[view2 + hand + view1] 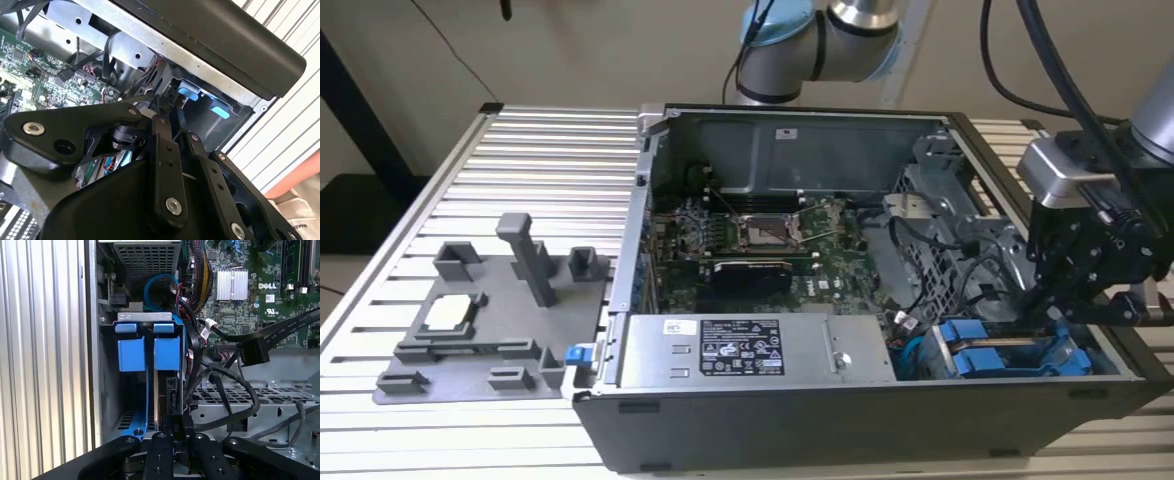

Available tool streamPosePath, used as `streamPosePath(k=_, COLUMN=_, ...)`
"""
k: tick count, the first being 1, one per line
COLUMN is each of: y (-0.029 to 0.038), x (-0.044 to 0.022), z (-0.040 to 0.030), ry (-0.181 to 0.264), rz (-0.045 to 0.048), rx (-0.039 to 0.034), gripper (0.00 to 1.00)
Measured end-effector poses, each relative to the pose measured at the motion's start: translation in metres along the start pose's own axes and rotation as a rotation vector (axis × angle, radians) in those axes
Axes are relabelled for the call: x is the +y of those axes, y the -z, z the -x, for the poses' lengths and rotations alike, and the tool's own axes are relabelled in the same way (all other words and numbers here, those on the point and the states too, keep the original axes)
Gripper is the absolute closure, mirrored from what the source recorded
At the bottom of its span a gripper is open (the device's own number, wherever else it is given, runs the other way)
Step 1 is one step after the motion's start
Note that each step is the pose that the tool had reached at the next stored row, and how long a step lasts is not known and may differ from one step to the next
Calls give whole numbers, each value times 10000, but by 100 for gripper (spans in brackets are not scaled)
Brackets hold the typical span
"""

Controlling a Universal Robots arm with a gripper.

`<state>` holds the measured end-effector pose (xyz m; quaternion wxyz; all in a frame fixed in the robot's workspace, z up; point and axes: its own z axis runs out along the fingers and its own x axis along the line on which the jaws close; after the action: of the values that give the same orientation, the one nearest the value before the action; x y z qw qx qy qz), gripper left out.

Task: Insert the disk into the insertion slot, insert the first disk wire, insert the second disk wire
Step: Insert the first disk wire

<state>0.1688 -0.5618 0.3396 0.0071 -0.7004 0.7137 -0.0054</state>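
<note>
The disk [167, 390] stands edge-on inside the insertion slot [145, 316], framed by its blue carrier [133, 354] with two handle tabs. In the exterior view the blue carrier [987, 352] sits in the case's front corner on the exterior view's right, with my gripper [1070, 308] hanging just above it. In both wrist views my gripper [176, 432] [169, 111] has its fingers [161, 455] drawn close together on a small black wire connector [175, 423] held against the disk's edge. A second black connector [252, 353] on a flat cable hangs free beside the bay.
The black computer case [854, 420] lies open on a slatted metal table [534, 170]. A grey labelled power-supply box [740, 350] sits beside the bay, the green motherboard [774, 235] behind it. Loose black cables [235, 390] cross a perforated bracket. A grey fixture [480, 320] stands at the exterior view's left.
</note>
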Motion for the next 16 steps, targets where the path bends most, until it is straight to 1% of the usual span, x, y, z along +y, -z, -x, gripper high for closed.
streamPosePath(k=9, y=-39, x=0, z=-4, ry=-188, rz=23, rx=12, gripper=81)
streamPosePath(k=14, y=-52, x=2, z=-5, ry=-219, rz=43, rx=3, gripper=80)
streamPosePath(k=15, y=-51, x=1, z=-4, ry=-219, rz=46, rx=5, gripper=74)
streamPosePath(k=16, y=-48, x=1, z=-4, ry=-220, rz=49, rx=7, gripper=74)
